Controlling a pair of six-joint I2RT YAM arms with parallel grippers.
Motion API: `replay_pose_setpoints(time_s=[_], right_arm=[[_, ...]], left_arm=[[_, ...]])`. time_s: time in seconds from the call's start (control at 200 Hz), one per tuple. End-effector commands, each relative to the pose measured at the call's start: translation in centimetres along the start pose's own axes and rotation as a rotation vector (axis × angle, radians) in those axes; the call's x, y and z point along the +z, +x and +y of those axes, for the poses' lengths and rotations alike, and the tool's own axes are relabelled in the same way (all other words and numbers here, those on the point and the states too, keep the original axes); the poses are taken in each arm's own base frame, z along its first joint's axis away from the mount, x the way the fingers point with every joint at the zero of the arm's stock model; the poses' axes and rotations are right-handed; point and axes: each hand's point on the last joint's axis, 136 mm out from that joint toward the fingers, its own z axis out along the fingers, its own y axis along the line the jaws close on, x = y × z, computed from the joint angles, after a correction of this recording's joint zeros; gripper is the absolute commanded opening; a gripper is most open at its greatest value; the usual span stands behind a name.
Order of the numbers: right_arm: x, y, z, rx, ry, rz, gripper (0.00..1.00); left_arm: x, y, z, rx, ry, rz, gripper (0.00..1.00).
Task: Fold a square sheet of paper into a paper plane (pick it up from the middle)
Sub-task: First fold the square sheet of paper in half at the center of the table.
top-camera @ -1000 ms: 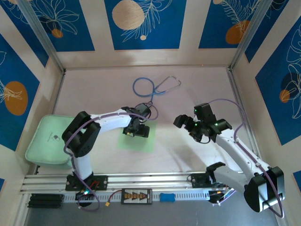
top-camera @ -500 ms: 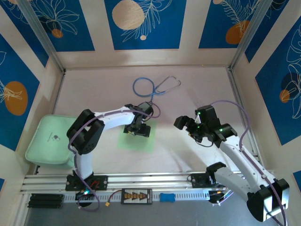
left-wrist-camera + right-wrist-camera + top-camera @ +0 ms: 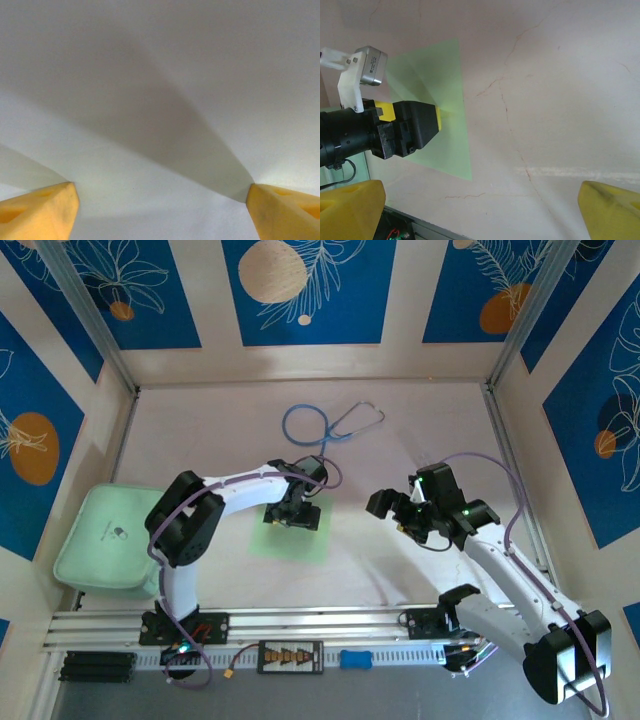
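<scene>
The square sheet of paper (image 3: 292,542) lies flat on the table, thin and pale green; a paper plane is out of view. My left gripper (image 3: 291,516) points straight down over the sheet's far half, close to its middle. In the left wrist view its yellow fingertips (image 3: 42,210) stand wide apart, open, with bare paper (image 3: 160,115) between them. My right gripper (image 3: 386,506) hovers open to the right of the sheet, holding nothing. The right wrist view shows the sheet (image 3: 442,75) with the left gripper (image 3: 412,131) on it, and the right gripper (image 3: 480,202) over bare table.
A mint-green plastic bin lies at the left edge. A blue stethoscope (image 3: 330,425) lies at the back centre. A metal rail (image 3: 300,625) runs along the near edge. Walls close in the table on three sides.
My right arm has swung a little to the left. The left arm's elbow shifted slightly right; its gripper stays on the paper.
</scene>
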Motion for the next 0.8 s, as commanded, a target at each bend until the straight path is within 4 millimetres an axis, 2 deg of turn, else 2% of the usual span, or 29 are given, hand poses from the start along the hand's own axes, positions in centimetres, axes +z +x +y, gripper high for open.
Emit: replay_pose_setpoints(time_s=[0.0, 0.3, 0.535, 0.715, 0.795], right_arm=[[0.3, 0.3, -0.7, 0.018, 0.017, 0.015, 0.99], [0.5, 0.1, -0.8, 0.034, 0.026, 0.015, 0.99], [0.7, 0.2, -0.8, 0.031, 0.027, 0.026, 0.99], [0.6, 0.1, -0.7, 0.026, 0.023, 0.02, 0.99], [0.4, -0.2, -1.4, 0.034, 0.06, 0.0, 0.99]], left_arm=[[3.3, 2.6, 0.8, -0.023, -0.052, 0.105, 0.87], [3.2, 3.1, -0.1, -0.034, 0.001, 0.124, 0.83], [2.1, 2.3, -0.4, -0.035, 0.018, 0.09, 0.82], [1.0, 1.6, -1.1, -0.016, 0.054, 0.057, 0.68], [0.1, 1.2, -1.6, -0.014, 0.094, 0.025, 0.61]])
